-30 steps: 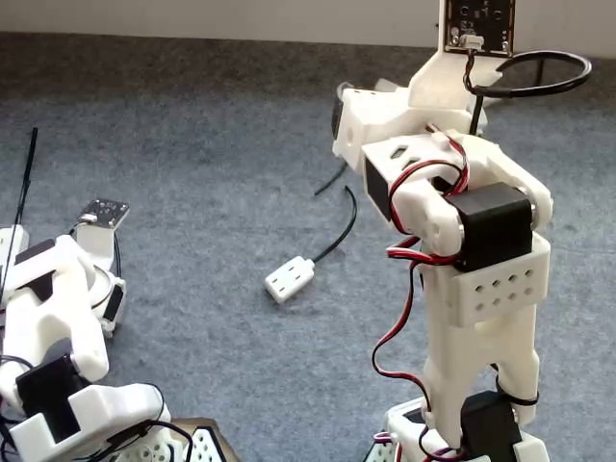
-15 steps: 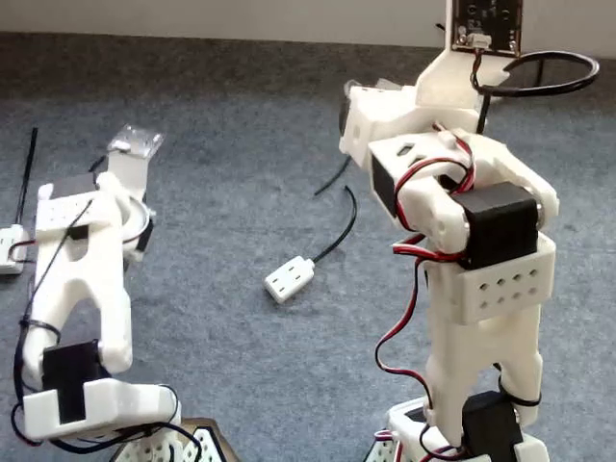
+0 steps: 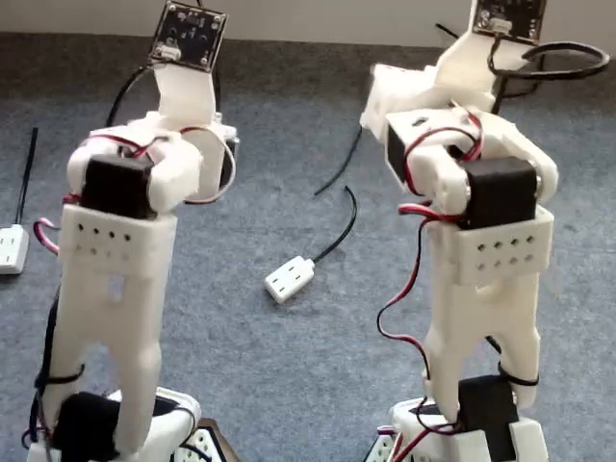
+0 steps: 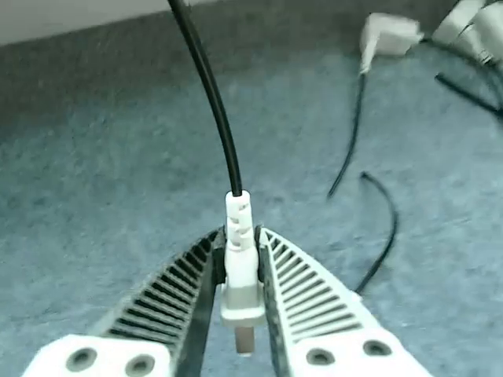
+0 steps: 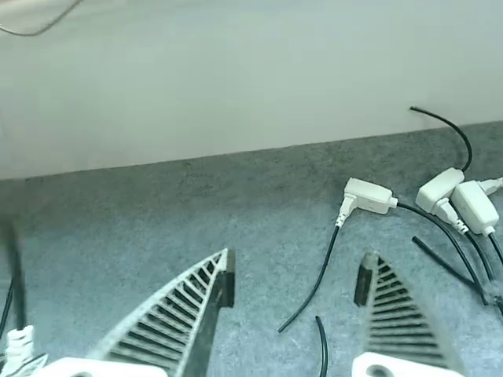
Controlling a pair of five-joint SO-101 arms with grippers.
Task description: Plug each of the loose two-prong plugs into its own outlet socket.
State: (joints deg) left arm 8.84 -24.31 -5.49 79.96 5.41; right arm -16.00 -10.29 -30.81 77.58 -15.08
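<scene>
In the left wrist view my left gripper (image 4: 240,245) is shut on a white two-prong plug (image 4: 239,263). The plug's black cord (image 4: 208,86) runs up and away from the fingers, and its prong end points back toward the wrist. My right gripper (image 5: 295,279) is open above the grey carpet with nothing between its fingers. Beyond it lie three white plugs (image 5: 368,195) (image 5: 437,188) (image 5: 476,206) on black cords. From the high view, a white outlet socket (image 3: 289,278) lies on the carpet between the two arms. Another white outlet (image 3: 12,247) sits at the far left edge.
Loose black cords (image 3: 339,217) trail over the carpet behind the middle socket. The left arm (image 3: 115,279) and the right arm (image 3: 481,250) stand tall at either side. A pale wall (image 5: 236,71) borders the carpet at the back.
The left arm has risen from a low, folded pose at the lower left to stand tall. The right arm shifted slightly to the right.
</scene>
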